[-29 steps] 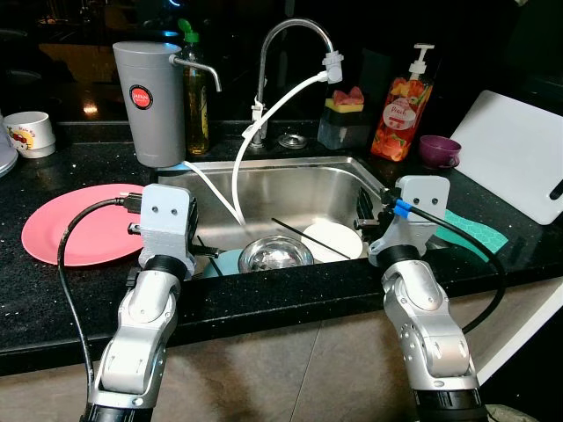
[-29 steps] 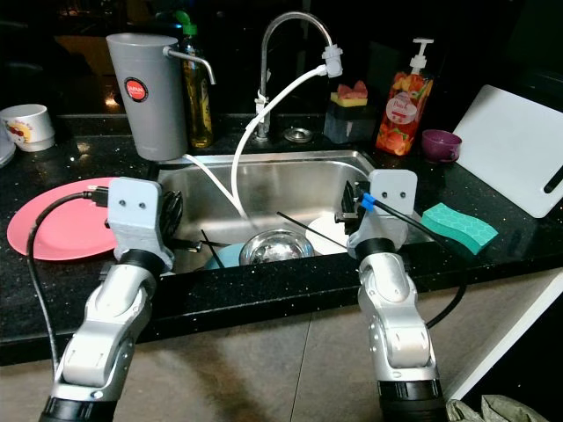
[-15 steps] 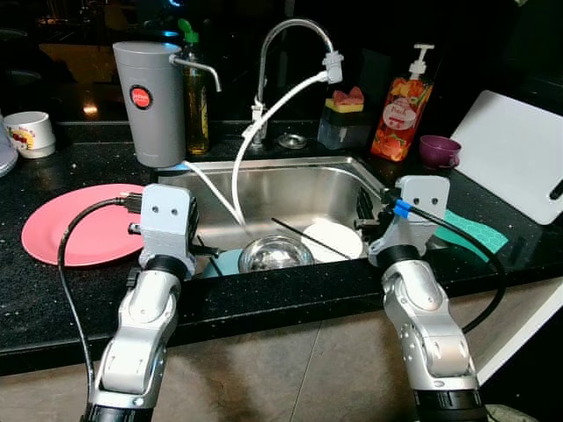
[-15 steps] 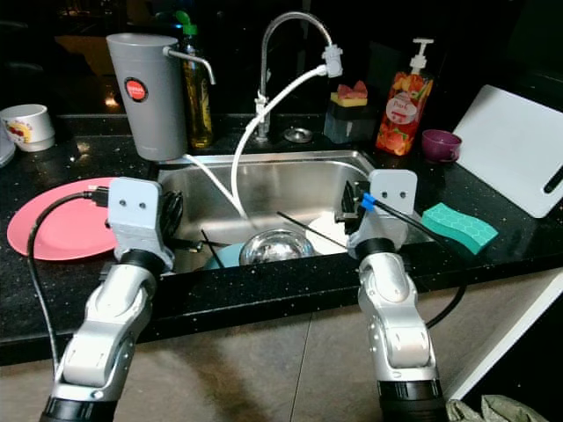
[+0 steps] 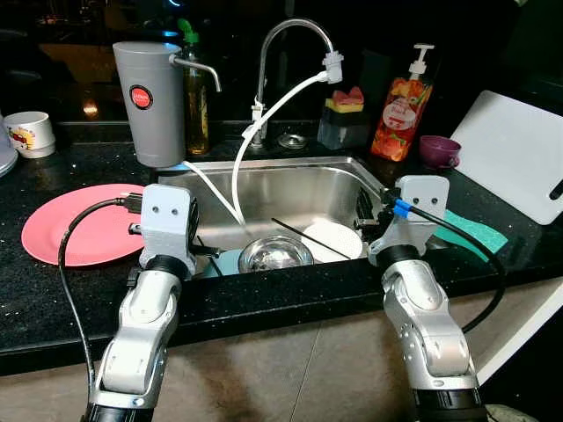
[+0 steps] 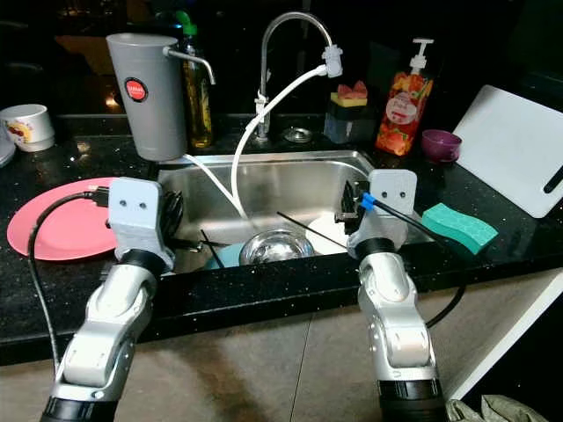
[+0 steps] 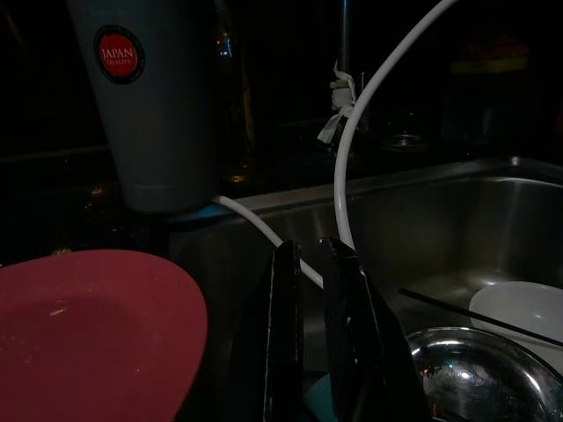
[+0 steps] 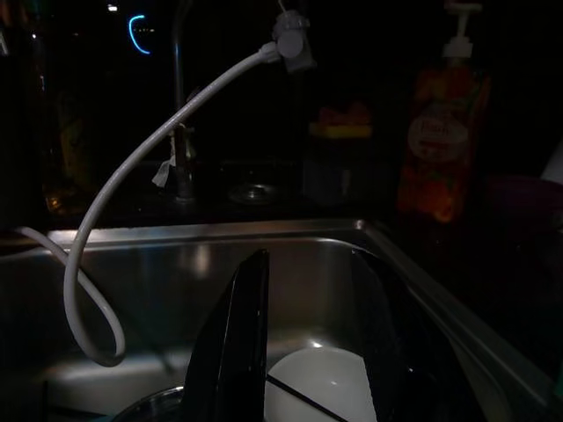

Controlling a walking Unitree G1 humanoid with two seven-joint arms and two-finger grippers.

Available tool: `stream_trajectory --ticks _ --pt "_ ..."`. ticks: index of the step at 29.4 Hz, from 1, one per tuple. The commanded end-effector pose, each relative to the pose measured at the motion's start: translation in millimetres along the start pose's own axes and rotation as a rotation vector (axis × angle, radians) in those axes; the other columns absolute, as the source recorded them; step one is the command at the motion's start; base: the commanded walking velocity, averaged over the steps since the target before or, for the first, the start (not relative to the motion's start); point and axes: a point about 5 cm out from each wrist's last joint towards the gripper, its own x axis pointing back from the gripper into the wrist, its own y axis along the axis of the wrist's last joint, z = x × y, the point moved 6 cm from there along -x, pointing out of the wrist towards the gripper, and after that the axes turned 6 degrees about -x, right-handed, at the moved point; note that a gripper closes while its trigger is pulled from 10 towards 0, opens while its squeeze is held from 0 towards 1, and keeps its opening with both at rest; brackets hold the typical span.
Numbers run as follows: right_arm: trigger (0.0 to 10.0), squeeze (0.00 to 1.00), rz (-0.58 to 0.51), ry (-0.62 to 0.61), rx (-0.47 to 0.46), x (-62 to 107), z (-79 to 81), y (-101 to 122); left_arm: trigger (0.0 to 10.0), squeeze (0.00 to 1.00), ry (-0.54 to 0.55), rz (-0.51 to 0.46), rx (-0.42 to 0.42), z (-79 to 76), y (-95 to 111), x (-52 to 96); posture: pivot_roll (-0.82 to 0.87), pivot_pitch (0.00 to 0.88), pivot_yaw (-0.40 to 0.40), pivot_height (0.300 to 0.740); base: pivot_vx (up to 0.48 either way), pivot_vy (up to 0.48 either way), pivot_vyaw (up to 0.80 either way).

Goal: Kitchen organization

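Observation:
A steel sink (image 5: 290, 189) holds a steel bowl (image 5: 274, 253), a white dish (image 5: 334, 237) with a black chopstick (image 5: 295, 230) across it, and a teal dish (image 5: 224, 262) at the front left. My left gripper (image 7: 306, 334) hovers over the sink's front-left corner beside the pink plate (image 5: 84, 224), its fingers shut with nothing between them. My right gripper (image 8: 317, 352) stands open over the sink's right side, above the white dish (image 8: 321, 382), holding nothing.
A grey water filter (image 5: 149, 101), an oil bottle (image 5: 195, 97), the faucet (image 5: 295, 35) with its white hose (image 5: 264, 123), a sponge holder (image 5: 343, 119), a soap bottle (image 5: 402, 105) and a purple cup (image 5: 438, 149) line the back. A green sponge (image 5: 475, 230) and a white cutting board (image 5: 519, 163) lie right. A mug (image 5: 28, 134) stands far left.
The head views have not shifted. Both arms and the dishes hold their places.

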Motion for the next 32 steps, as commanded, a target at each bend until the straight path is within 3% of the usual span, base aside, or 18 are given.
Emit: stream_trajectory --ticks 1,32 --pt "10.0 0.00 0.007 -0.012 -0.002 -0.4 -4.3 -1.2 10.0 0.00 -0.006 -0.007 0.001 -3.3 0.8 -1.5 0.15 0.087 -0.084 0.740 0.000 0.000 0.00" --pt "10.0 0.00 0.008 -0.005 -0.007 -1.7 -2.1 -1.8 10.0 0.00 -0.009 -0.014 0.001 -4.7 2.0 -2.6 0.15 0.077 -0.085 0.740 0.000 0.000 0.00"
